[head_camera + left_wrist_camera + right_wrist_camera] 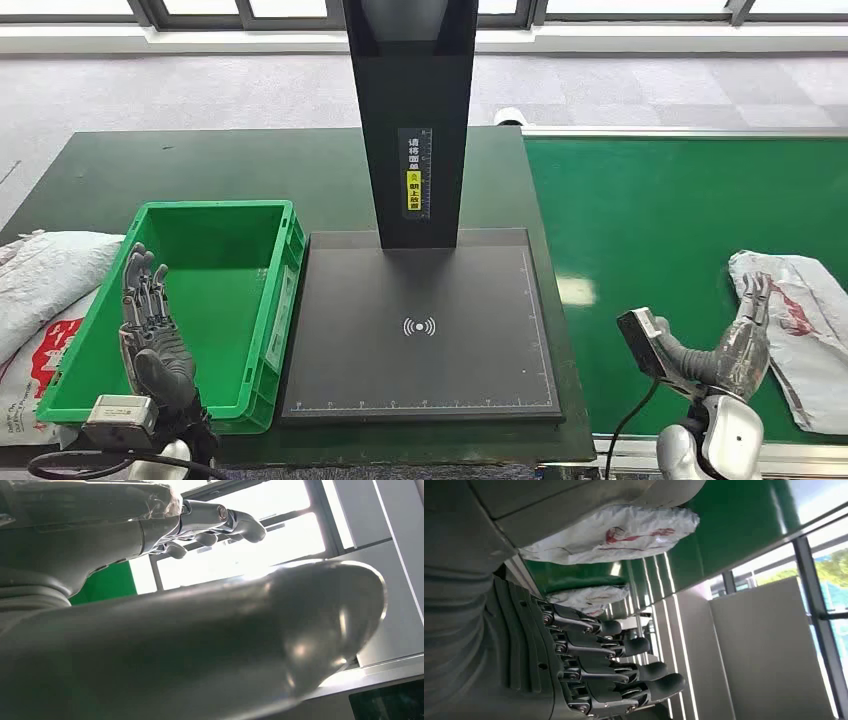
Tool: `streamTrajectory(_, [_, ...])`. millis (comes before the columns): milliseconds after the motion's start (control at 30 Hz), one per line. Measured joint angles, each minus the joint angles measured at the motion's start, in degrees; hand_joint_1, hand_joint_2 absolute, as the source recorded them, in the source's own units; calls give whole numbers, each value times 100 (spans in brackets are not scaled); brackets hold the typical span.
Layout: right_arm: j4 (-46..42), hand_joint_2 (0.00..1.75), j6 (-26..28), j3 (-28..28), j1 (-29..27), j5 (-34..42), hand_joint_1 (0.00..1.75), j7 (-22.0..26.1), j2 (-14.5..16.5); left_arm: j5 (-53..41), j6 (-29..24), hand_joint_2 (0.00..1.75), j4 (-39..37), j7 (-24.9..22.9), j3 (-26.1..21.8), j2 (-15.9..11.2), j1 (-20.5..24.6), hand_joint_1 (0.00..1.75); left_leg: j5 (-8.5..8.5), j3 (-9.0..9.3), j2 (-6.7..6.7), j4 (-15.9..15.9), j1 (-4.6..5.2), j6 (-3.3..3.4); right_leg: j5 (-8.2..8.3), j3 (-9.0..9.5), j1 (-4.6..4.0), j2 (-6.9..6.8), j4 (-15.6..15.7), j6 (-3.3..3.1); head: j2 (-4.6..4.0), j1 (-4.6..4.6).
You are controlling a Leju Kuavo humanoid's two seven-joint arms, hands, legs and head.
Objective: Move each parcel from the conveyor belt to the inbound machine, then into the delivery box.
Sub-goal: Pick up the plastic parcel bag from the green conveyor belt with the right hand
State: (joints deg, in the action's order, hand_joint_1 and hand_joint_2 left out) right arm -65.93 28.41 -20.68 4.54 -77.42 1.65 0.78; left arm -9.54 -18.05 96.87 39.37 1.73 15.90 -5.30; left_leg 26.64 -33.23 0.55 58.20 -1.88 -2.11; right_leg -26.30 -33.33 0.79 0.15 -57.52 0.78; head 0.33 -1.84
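A white parcel (795, 330) is seen lying on the green conveyor belt (660, 220); the right hand (745, 340) is held spread beside it, gripping nothing; the left hand (150, 310) is held spread above the green delivery box (255, 240), holding nothing.

Bright green delivery box (215, 300), matte black inbound machine (420, 330) with yellow label, green conveyor belt (660, 220), white parcel (795, 320) with red print

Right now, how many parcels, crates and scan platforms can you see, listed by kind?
White parcels: at least 3, one on the green conveyor belt by the right robot hand at, two left of the crate at
Green crates: 1, with the left robot hand over it
Black scan platforms: 1
Total: at least 5
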Motion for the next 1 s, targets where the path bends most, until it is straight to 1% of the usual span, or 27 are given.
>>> streamTrajectory(100, [307, 175, -126, -128, 90, -89, 0, -286, -125, 32, 4, 0, -19, 0, 0, 9, 2, 0, 0, -1, 0, 0, 0, 0, -1, -6, 0, 2, 0, 1, 0, 0])
streamTrajectory(167, [796, 175, -204, -339, 227, -123, 0, -479, -369, 100, 12, 0, -54, 1, 0, 18, 11, 0, 0, -6, 5, 0, 3, 1, -3, -7, 3, -4, 1, 3, 0, 0])
streamTrajectory(300, [2011, 175, -117, -959, 507, -17, 0, -314, -991, 221, 19, 0, -156, 24, -2, 21, 21, 0, 5, -15, 16, 1, 15, 9, -4, -3, 14, -15, 1, 9, 0, 1])
streamTrajectory(400, [2567, 175, -89, -1191, 607, 37, 0, -242, -1229, 239, 24, 0, -212, 37, -2, 21, 31, 0, 11, -12, 4, 1, 22, 17, -3, -7, 20, -2, 1, 11, 0, 1])
streamTrajectory(500, [3012, 175, -85, -1327, 716, 114, 0, -243, -1381, 247, 26, 0, -251, 55, -2, 21, 41, 0, 11, -9, 0, 1, 22, 18, -3, -12, 20, 1, 1, 12, 0, 0])
streamTrajectory(667, [3662, 175, -72, -1605, 870, 213, 0, -424, -1582, 249, 52, 0, -291, 47, -2, 21, 78, 0, 10, -10, 2, 1, 22, 19, -4, -9, 20, -1, 0, 14, 0, 0])
streamTrajectory(833, [4014, 175, -71, -1796, 879, 262, 0, -403, -1663, 247, 52, 0, -319, 32, -2, 21, 138, 0, 11, -10, 2, 1, 23, 20, -4, -9, 21, 0, 0, 14, 1, 0])
streamTrajectory(1000, [4160, 175, -69, -1827, 889, 263, 0, -403, -1699, 245, 52, 0, -338, 32, -2, 21, 144, 0, 11, -11, 1, 1, 24, 20, -5, -9, 22, 1, 0, 14, 0, 1])
